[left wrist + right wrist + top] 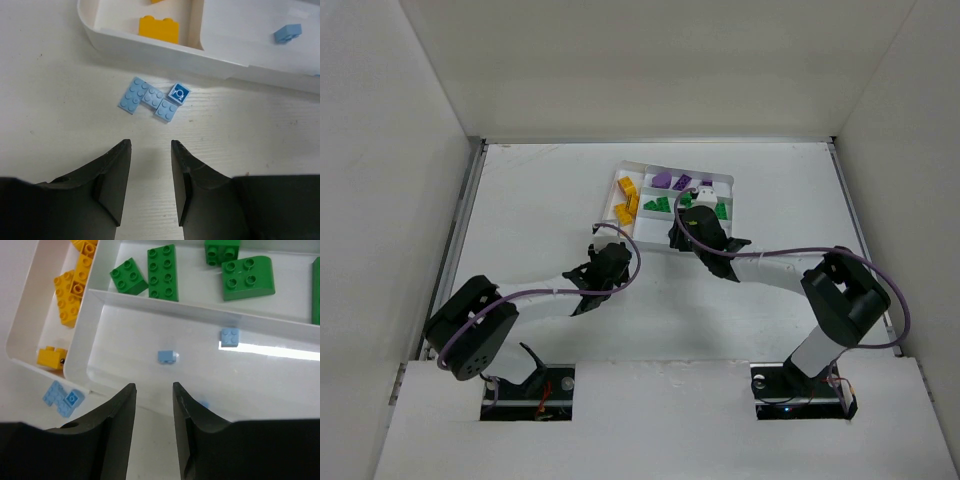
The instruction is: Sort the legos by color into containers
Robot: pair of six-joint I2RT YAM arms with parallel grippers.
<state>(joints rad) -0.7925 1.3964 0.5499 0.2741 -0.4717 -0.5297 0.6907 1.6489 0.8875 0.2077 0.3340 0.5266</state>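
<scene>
The white tray (725,181) lies at the far middle of the table. Yellow bricks (75,280) fill its end section, green bricks (162,272) lie in the middle strip, and purple ones (672,181) in the far strip. Three small pale blue bricks (168,357) lie in the near strip. A cluster of flat pale blue legos (150,97) lies on the table just outside the tray's near wall (150,50). My left gripper (150,142) is open and empty, a little short of that cluster. My right gripper (153,385) is open and empty over the tray's near wall.
White walls enclose the table on three sides. Both arms (770,265) reach toward the tray, side by side. The blue cluster also shows at the tray's corner in the right wrist view (62,396).
</scene>
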